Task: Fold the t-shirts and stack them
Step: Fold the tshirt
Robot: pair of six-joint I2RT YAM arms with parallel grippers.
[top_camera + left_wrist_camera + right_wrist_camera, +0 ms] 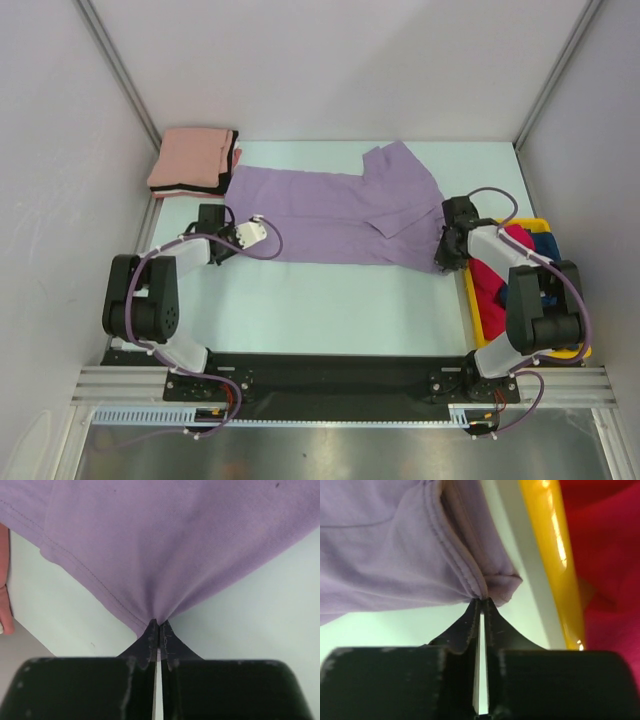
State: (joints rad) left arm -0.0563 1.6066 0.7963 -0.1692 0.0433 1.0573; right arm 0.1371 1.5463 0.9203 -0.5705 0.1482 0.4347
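Note:
A lavender purple t-shirt (330, 215) lies spread across the table, one sleeve folded over near its right end. My left gripper (222, 240) is shut on its lower left hem corner (152, 617). My right gripper (443, 252) is shut on its lower right corner (487, 592). A folded salmon pink t-shirt (190, 158) lies on a folded black one (226, 186) at the far left corner. A red t-shirt (492, 280) and a dark blue one (545, 246) lie crumpled in the bin.
A yellow plastic bin (478, 318) stands at the right table edge, just right of my right gripper; its rim shows in the right wrist view (552, 555). White walls enclose the table at the back and sides.

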